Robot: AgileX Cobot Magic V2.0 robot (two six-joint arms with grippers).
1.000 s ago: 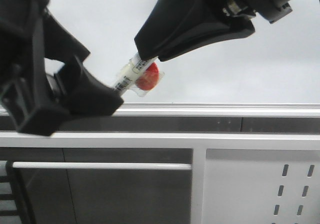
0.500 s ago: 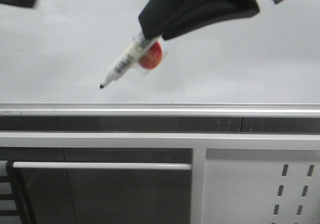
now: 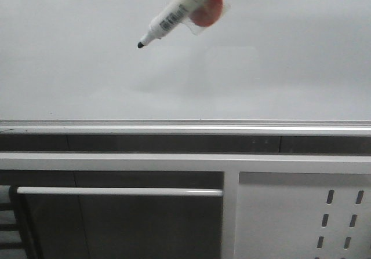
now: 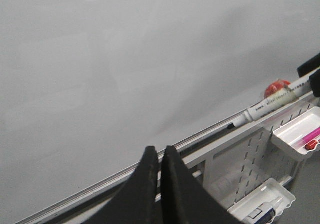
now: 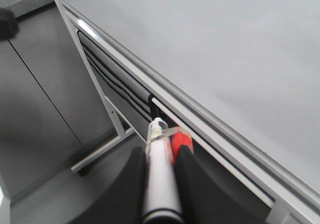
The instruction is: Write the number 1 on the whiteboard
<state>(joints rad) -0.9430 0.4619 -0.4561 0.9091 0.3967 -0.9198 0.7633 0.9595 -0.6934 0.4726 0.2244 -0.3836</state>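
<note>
Raised since half a second ago, my right gripper (image 5: pixel 161 184) stays clenched on the uncapped marker (image 3: pixel 174 17), tip near the whiteboard (image 3: pixel 278 68). My left gripper (image 4: pixel 159 156) is closed, empty. No number 1 drawn yet.

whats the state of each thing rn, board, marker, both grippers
whiteboard: blank, no stroke on it
marker pen: uncapped, tilted, black tip pointing down-left, held in front of the board
right gripper: shut on the marker pen
left gripper: shut, holding nothing
</note>
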